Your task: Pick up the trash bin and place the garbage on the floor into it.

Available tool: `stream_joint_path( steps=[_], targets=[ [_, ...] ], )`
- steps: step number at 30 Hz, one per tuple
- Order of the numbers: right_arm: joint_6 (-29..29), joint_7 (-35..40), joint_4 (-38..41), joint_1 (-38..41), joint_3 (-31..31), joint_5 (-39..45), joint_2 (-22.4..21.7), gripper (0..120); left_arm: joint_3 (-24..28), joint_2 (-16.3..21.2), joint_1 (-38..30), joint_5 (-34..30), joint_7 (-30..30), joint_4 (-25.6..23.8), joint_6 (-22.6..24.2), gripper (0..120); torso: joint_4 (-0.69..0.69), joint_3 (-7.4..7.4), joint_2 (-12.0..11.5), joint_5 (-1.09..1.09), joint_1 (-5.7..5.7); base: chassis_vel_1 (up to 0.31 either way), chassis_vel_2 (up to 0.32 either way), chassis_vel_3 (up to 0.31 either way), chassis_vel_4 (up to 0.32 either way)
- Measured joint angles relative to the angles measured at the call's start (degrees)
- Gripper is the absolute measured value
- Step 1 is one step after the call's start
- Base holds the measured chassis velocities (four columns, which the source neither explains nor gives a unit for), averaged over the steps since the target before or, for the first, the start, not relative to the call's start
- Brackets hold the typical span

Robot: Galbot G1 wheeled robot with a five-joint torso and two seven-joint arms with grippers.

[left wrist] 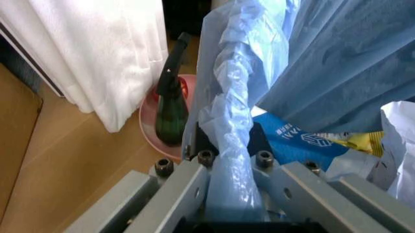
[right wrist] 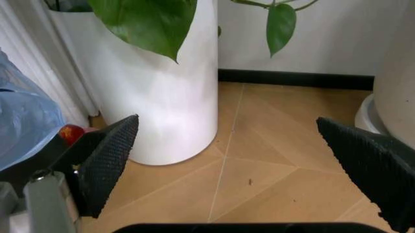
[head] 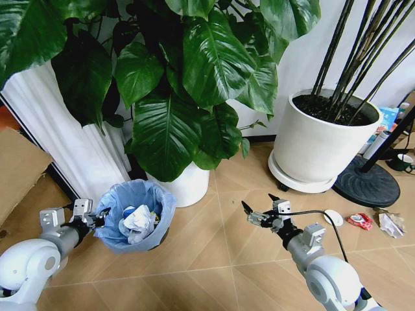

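Left gripper [head: 97,217] fingers clamped on trash bin [head: 136,214] rim; right gripper [head: 259,208] fingers wide apart, empty.

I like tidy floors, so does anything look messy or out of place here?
Yes. Litter lies on the wooden floor to the robot's right: a white round lid, a red wrapper and crumpled white paper. The left gripper is shut on the rim of the trash bin; the right gripper is open and empty.

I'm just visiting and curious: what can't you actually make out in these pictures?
- Trash bin base: head view, hidden by its blue bag.
- Left hand grip: left wrist view, bag folds cover the rim.
- Litter by the right edge: head view, too small to identify.
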Motion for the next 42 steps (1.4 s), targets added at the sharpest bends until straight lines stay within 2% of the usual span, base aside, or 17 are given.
stream_joint_path(
  steps=[27,42],
  targets=[
    [1.23,-0.8,0.68,-2.69,3.51,-0.28,3.01,100,0.03,-0.45,0.34,0.31,0.09,-0.6,0.0,0,0.0,-0.01,0.0,0.0,0.0,0.058,-0.055,-0.054,0.054],
    [1.58,-1.04,0.64,-4.68,5.65,-0.72,5.51,100,-0.03,-0.42,0.3,0.65,1.08,-0.38,0.0,0,0.0,0.0,0.0,0.0,0.0,-0.031,-0.025,0.034,0.023]
  ],
)
